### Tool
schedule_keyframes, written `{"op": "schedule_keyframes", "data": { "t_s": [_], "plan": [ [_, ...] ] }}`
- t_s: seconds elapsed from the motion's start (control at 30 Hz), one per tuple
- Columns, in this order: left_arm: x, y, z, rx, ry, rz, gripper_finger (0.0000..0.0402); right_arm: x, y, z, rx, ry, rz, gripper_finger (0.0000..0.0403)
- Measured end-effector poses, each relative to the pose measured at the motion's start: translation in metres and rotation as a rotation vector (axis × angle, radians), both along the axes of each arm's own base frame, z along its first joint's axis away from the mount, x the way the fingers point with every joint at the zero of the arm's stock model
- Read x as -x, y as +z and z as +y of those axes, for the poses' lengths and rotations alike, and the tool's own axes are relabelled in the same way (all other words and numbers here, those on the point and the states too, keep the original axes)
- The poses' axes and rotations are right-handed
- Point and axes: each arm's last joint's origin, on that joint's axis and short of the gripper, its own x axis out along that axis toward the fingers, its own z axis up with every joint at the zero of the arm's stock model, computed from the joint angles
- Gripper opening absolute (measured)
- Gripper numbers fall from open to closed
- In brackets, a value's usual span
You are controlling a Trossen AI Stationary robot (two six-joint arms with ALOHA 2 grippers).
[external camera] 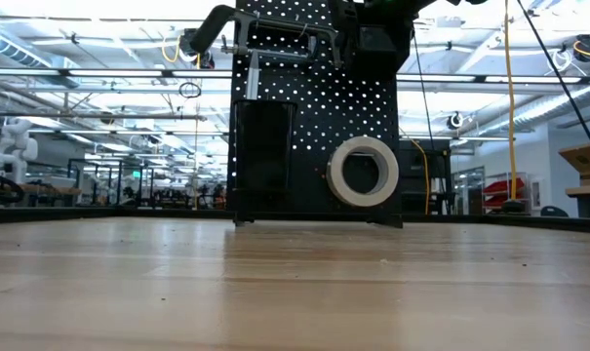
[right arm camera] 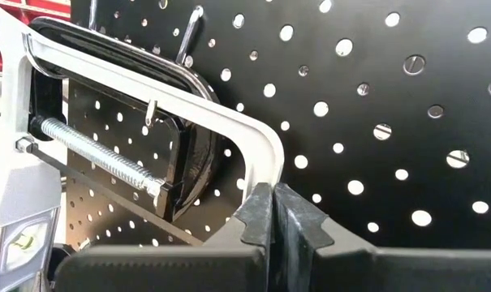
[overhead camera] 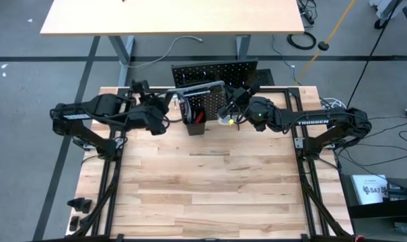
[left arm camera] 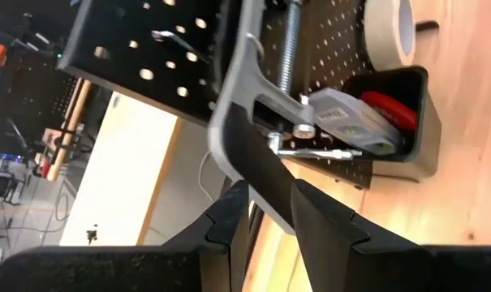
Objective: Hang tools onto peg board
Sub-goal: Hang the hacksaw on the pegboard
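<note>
A grey metal hacksaw is up against the top of the black peg board (overhead camera: 216, 70), which stands upright at the table's far side. My left gripper (overhead camera: 165, 107) is shut on the hacksaw's left end and my right gripper (overhead camera: 225, 109) is shut beside its right end. A black bin (left arm camera: 407, 122) on the board holds a silver level (left arm camera: 342, 118) and a red-handled tool (left arm camera: 391, 109). A white tape roll (external camera: 363, 171) hangs low on the board's front. My left gripper pinches the hacksaw's grey frame (left arm camera: 243, 150) between its two fingers (left arm camera: 229, 219), coming down at a slant from the table's left. The frame runs out past the fingertips, clear of the table. My right gripper is shut beside the frame's curved corner (right arm camera: 263, 158), coming about level from the table's right. The hacksaw lies along the board's face, lifted clear of the table.
Silver hooks (right arm camera: 192, 28) stick out of the board close to the hacksaw. The wooden tabletop (overhead camera: 210, 188) stretches in front of the board. A second tan table (overhead camera: 169, 17) stands beyond it, with cables on the floor.
</note>
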Motion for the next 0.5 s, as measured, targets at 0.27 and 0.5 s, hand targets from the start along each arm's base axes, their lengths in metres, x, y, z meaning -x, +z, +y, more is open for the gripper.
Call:
{"op": "schedule_keyframes", "data": {
  "t_s": [0.27, 0.5],
  "plan": [
    [0.007, 0.003, -0.001, 0.006, -0.006, -0.041, 0.0099, 0.000, 0.000, 0.003, 0.029, 0.005, 0.038, 0.0014],
    [0.016, 0.009, -0.001, 0.011, -0.011, -0.087, 0.0099, 0.000, 0.001, 0.006, 0.034, 0.007, 0.039, 0.0081]
  ]
}}
